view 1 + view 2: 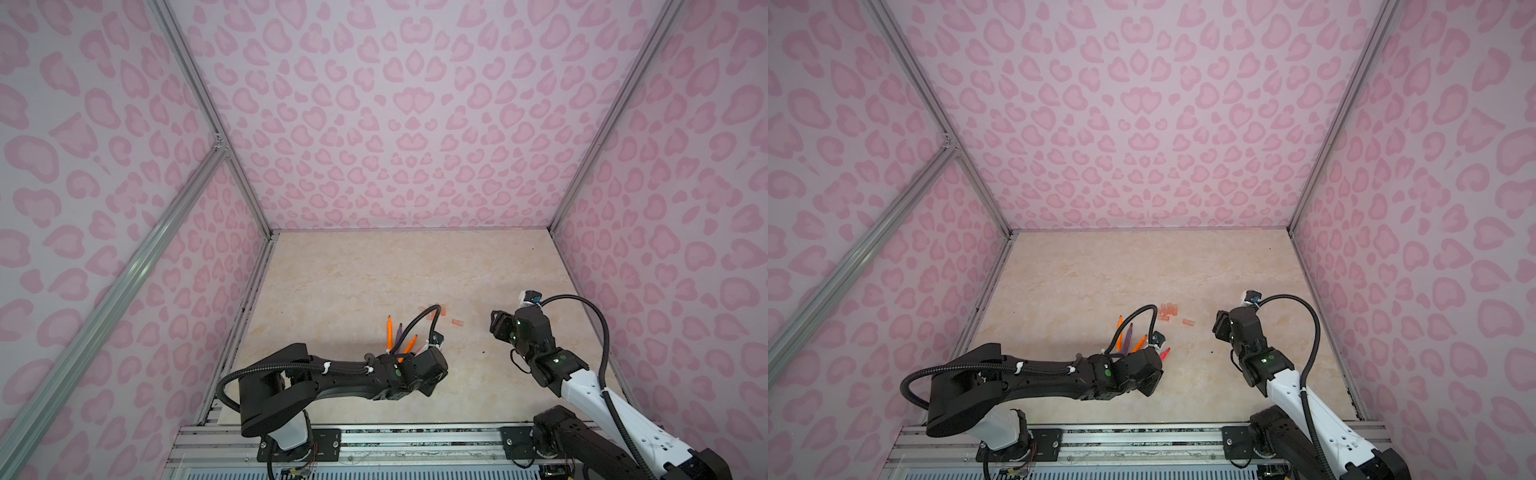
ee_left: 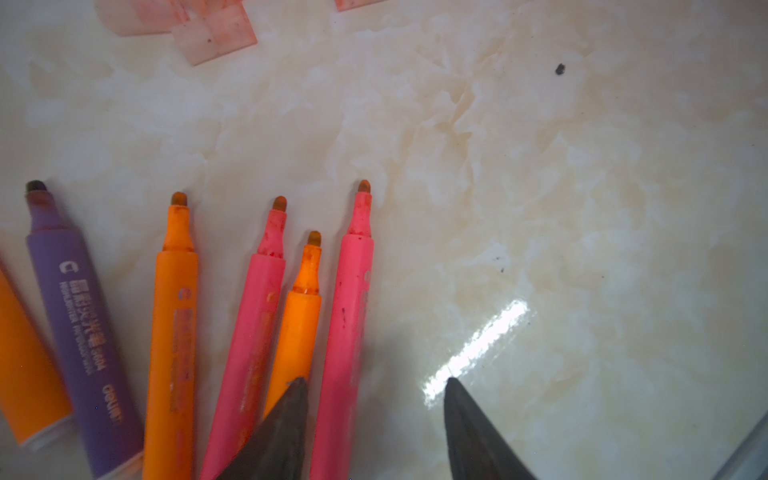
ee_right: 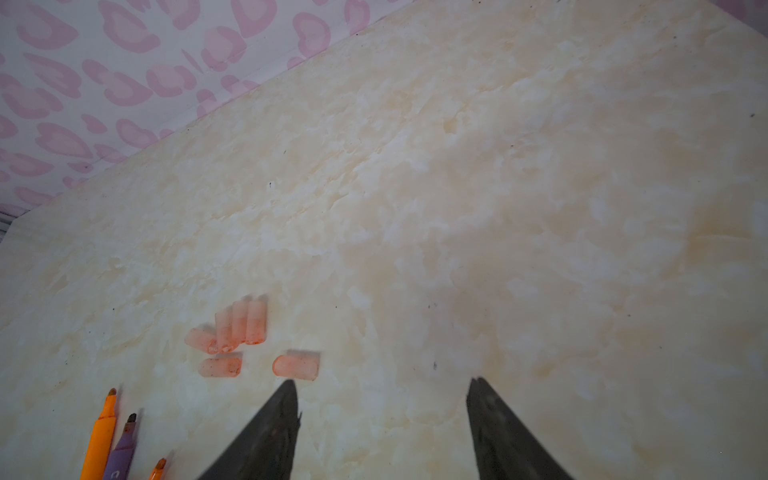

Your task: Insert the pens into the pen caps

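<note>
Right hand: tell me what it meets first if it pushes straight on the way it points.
Probably the bare table, though depth is unclear. The right hand is open and empty; the lone cap lies just beside one finger.

The cream marbled bench (image 1: 374, 270) carries 6 uncapped pens (image 2: 174, 332) fanned side by side, near 6 translucent pink caps (image 3: 239, 328): 4 clustered together, 1 just beside them, 1 slightly apart. A dark speck (image 2: 560, 69) lies on bare surface.

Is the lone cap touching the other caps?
Apart. The right wrist view shows bare table between the lone cap and the nearest cap.
</note>
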{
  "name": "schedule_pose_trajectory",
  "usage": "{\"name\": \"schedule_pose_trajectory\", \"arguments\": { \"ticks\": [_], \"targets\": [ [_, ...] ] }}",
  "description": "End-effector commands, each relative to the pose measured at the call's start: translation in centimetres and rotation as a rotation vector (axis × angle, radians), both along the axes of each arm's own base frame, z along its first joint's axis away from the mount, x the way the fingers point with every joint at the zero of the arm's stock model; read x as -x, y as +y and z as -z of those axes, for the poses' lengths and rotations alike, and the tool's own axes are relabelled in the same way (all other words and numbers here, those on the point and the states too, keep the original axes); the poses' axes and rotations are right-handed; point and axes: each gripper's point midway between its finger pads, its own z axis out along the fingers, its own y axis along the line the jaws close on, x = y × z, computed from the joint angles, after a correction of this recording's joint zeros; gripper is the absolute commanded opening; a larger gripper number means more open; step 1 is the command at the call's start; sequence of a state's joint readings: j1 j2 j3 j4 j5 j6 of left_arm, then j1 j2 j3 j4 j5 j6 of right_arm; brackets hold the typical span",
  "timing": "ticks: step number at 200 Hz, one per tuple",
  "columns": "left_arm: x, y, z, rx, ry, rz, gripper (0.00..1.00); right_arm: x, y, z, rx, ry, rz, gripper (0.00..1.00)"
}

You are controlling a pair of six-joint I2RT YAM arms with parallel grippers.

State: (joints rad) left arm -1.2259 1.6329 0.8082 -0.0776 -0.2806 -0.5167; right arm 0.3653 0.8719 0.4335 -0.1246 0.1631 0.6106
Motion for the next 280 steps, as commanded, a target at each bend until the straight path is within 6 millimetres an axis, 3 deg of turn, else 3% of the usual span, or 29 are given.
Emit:
{"name": "schedule_pose_trajectory", "arguments": {
  "ticks": [1, 135, 166, 190, 232, 280],
  "targets": [
    [-0.3, -0.1, 0.2, -0.013, -0.003, -0.019, 0.55, 0.2, -0.1, 0.3, 0.009, 0.007, -0.004, 0.66],
    [0.4, 0.5, 2.9, -0.061, 0.045, -0.016, 0.37, 0.2, 0.2, 0.4, -0.004, 0.006, -0.015, 0.65],
    [0.3, 0.6, 3.0, -0.062, 0.038, -0.021, 0.23, 0.2, 0.6, 0.2, -0.026, -0.004, -0.017, 0.63],
    [0.2, 0.1, 2.7, -0.046, 0.032, -0.007, 0.16, 0.5, 2.6, -0.3, -0.113, -0.043, -0.055, 0.61],
    [-0.2, -1.8, 0.1, 0.028, 0.014, 0.035, 0.12, 2.2, 6.6, -2.4, -0.354, -0.147, -0.128, 0.62],
    [-1.3, -3.3, -6.4, 0.165, -0.067, 0.065, 0.1, 4.6, 7.2, -3.8, -0.598, -0.244, -0.124, 0.63]
  ]
}}
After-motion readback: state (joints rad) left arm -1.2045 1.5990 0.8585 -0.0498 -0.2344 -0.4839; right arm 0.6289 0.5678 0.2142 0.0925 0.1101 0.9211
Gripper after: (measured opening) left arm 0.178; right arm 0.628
